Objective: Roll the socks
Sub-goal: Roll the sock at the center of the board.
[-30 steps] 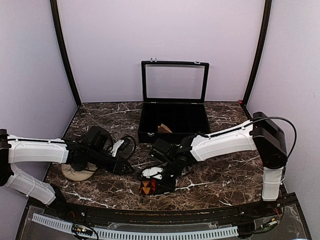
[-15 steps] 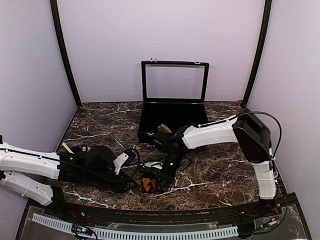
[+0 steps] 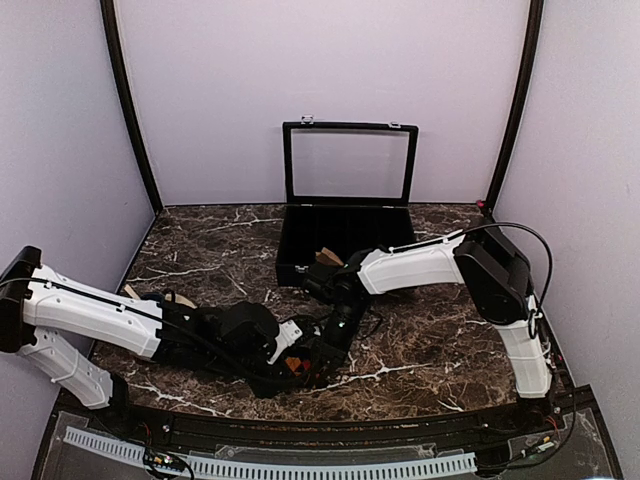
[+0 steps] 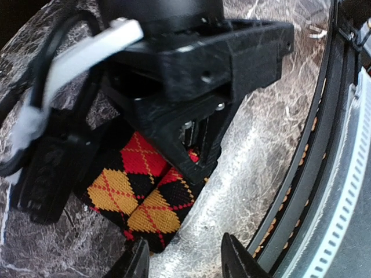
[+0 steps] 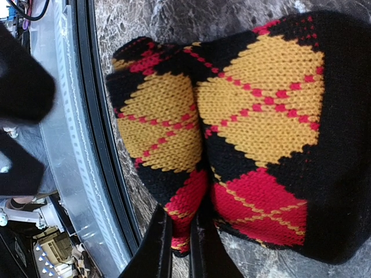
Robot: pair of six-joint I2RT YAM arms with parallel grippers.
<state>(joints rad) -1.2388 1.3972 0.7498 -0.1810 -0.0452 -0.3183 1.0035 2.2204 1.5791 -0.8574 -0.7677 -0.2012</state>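
Left wrist view: left gripper [image 4: 184, 263], fingers spread and empty, sits just short of the argyle socks [image 4: 139, 197]; right gripper [image 5: 179, 249] pinches their red edge, front rail [image 4: 304, 185] just beside.

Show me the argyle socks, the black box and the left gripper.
argyle socks [image 5: 255, 116], right wrist view, on a yellow diamond.
black box [image 3: 349, 163], top external view, on the pane of its raised lid.
left gripper [image 4: 182, 260], left wrist view, midway between its fingertips.

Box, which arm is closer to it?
Right. The right arm runs just in front of the box, reaching down to the socks. The left arm lies along the table's near left side, farther from it.
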